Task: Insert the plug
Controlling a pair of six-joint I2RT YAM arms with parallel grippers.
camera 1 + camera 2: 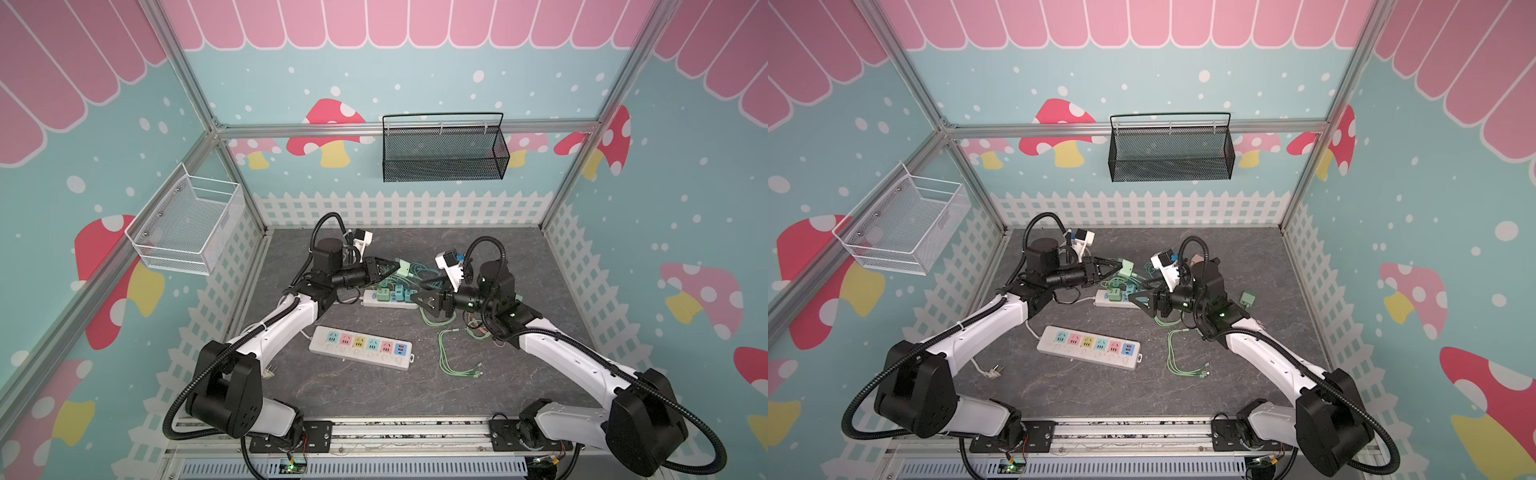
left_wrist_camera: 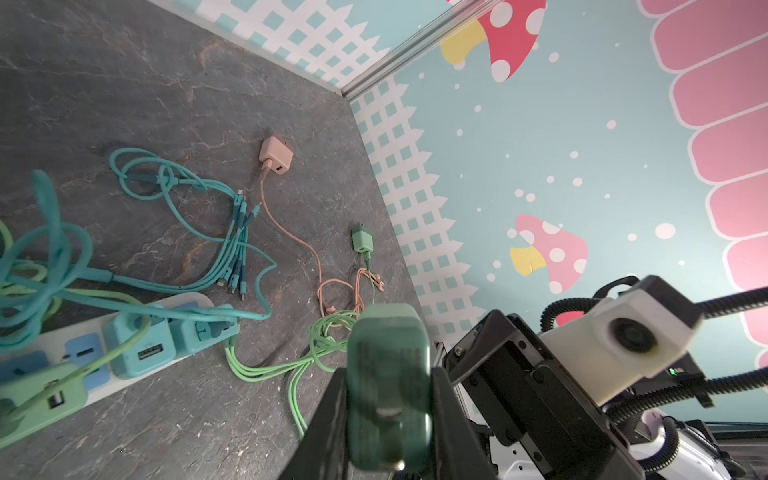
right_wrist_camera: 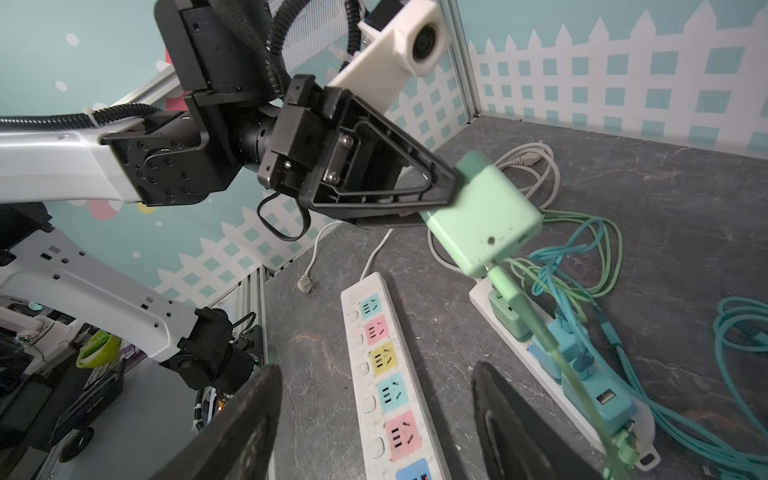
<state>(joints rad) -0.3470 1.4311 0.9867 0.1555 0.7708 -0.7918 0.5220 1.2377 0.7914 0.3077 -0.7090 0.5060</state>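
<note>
From high we overlook the whole table (image 1: 374, 395); both wrist cameras, close in, share the charger-filled power strip (image 3: 536, 365).

The near power strip (image 1: 360, 347) sits left of the middle of the bench (image 1: 498, 386). The far power strip (image 1: 388, 300) lies behind it, with chargers (image 1: 400, 294) stuck in it. A loose cable (image 1: 455, 353) lies right of the near power strip. The left gripper (image 1: 395, 266) holds the plug (image 1: 404, 268) up in the air by the far power strip.
</note>
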